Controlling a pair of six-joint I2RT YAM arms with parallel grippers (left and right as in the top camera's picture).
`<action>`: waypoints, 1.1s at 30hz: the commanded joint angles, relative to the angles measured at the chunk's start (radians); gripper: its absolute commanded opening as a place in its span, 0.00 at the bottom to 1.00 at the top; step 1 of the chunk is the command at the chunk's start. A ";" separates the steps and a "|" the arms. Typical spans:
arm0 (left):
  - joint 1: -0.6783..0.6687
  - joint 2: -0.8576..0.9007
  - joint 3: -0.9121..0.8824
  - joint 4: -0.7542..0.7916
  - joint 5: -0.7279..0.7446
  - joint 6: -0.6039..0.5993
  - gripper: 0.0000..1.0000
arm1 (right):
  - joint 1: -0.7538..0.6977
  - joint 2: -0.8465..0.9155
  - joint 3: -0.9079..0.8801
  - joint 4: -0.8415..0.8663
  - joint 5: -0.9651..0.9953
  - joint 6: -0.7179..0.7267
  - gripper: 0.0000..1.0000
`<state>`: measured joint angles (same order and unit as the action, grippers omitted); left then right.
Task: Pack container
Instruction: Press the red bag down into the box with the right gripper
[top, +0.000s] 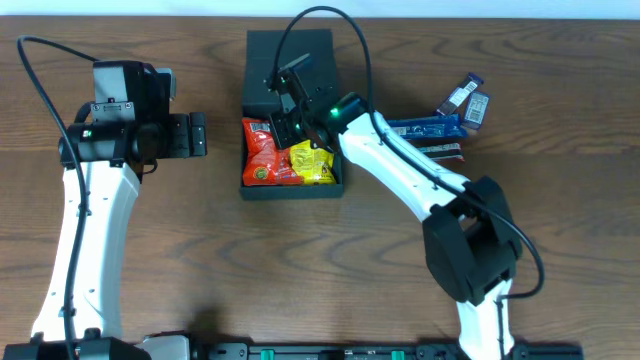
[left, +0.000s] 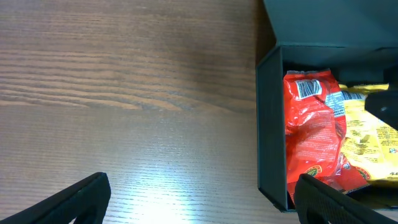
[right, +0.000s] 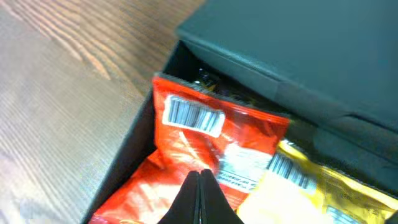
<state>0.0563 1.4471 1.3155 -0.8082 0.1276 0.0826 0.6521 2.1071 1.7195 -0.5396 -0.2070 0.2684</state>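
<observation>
Snacks already lie inside the container (top: 292, 192), a dark, shallow box that sits at the far middle of the tabletop (top: 150, 250). Its lid (top: 290, 55) is folded back toward the far edge. A red packet (top: 262, 152) fills the left part of the box, barcode end toward the lid, and a yellow packet (top: 312, 165) lies touching it on the right. The right hand (right: 199, 180) is pinched fully closed with nothing between its fingers, and it hangs over the red packet close to where the two packets meet. The left hand (top: 197, 134) is spread wide and holds nothing, over bare wood just left of the box. A blue bar (top: 425, 128) and a few small wrapped snacks (top: 465, 100) lie on the tabletop to the right of the box.
</observation>
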 joint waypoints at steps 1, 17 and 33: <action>0.004 -0.009 0.022 -0.001 -0.004 -0.004 0.95 | 0.033 0.031 -0.003 -0.014 -0.013 -0.023 0.01; 0.004 -0.009 0.022 -0.003 -0.004 -0.004 0.95 | 0.075 0.207 0.001 0.058 -0.049 0.000 0.01; 0.004 -0.009 0.022 0.000 -0.004 -0.004 0.95 | -0.011 0.055 0.032 0.041 0.005 -0.045 0.01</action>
<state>0.0563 1.4471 1.3151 -0.8074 0.1276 0.0826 0.6445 2.1643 1.7409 -0.5011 -0.2455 0.2436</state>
